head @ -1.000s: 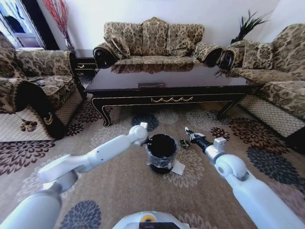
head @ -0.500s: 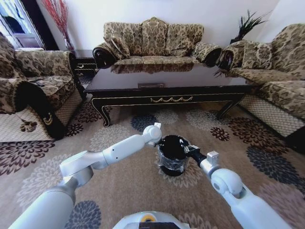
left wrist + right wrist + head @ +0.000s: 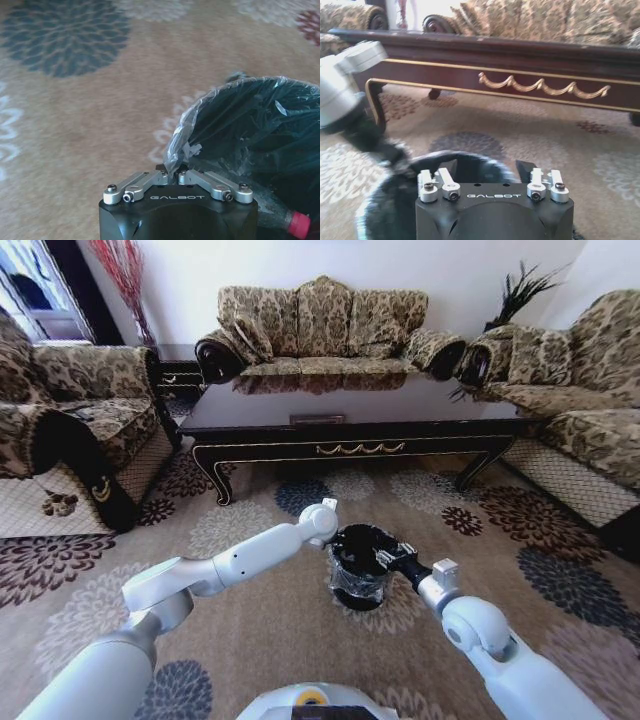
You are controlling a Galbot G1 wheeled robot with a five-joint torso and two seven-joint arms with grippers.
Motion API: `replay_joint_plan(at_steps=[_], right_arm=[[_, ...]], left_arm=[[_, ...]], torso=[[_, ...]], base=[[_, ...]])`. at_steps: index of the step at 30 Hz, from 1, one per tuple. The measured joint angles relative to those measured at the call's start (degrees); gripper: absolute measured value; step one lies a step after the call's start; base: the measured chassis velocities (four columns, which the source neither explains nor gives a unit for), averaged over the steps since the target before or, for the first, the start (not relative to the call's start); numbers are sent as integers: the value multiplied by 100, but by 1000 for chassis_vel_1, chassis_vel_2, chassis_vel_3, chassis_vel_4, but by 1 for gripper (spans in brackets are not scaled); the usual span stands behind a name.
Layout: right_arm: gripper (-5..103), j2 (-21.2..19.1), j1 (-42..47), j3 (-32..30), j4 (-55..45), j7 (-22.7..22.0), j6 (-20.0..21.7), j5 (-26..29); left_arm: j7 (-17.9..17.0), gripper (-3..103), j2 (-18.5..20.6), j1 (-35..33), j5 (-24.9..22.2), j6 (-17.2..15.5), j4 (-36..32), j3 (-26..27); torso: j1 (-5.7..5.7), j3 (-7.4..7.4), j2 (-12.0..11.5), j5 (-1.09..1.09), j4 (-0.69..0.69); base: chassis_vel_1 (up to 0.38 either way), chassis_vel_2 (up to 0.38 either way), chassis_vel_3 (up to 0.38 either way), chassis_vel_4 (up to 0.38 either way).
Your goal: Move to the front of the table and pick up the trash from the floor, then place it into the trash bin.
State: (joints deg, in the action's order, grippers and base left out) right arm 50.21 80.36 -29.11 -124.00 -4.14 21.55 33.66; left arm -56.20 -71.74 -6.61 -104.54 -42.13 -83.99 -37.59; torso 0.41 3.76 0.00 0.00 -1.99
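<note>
Pinching the trash bin (image 3: 250, 125) liner hides left claw (image 3: 172, 172) tips.

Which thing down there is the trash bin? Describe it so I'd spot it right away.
Start at the long dark table with the gold scroll on its front. On the flowered carpet before it, between the two white arms, stands the trash bin: a small black cylinder. Unlike anything nearby, it wears a shiny plastic liner, pinched by the left claw.

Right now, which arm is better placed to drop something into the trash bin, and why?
The right. The right gripper is open just over the mouth of the trash bin, above the opening. The left gripper is shut on the bin's plastic liner at the rim, so it is occupied holding it.
</note>
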Motion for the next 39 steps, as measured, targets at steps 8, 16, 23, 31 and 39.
replay_joint_plan(at_steps=[8, 16, 23, 31, 39], right_arm=[[96, 107, -368, -314, 358, -379, 172, 1036], [100, 350, -620, 228, 1806, -506, 286, 435], [100, 726, -812, 893, 2783, -416, 139, -319], [100, 1412, -1581, 1597, 4556, -287, -309, -1101], [100, 1768, -1956, 1893, 5010, -256, -383, -1118]], left_arm=[[-60, 4, 1056, -393, -2, 0, -586, 635], [-41, 4, 2073, -1302, 62, 0, -1301, 1326], [-5, 4, 2538, -1985, 150, 0, -1629, 1834], [15, 4, 3001, -2665, 142, 0, -2117, 2451], [17, 4, 3098, -2937, 161, 0, -2261, 2689]], torso=[[0, 0, 0, -2, 6], [0, 0, 0, -2, 4], [0, 0, 0, -2, 4], [0, 0, 0, 0, 5], [0, 0, 0, -1, 4]], base=[[0, 0, 0, 0], [0, 0, 0, 0], [0, 0, 0, 0], [0, 0, 0, 0], [0, 0, 0, 0]])
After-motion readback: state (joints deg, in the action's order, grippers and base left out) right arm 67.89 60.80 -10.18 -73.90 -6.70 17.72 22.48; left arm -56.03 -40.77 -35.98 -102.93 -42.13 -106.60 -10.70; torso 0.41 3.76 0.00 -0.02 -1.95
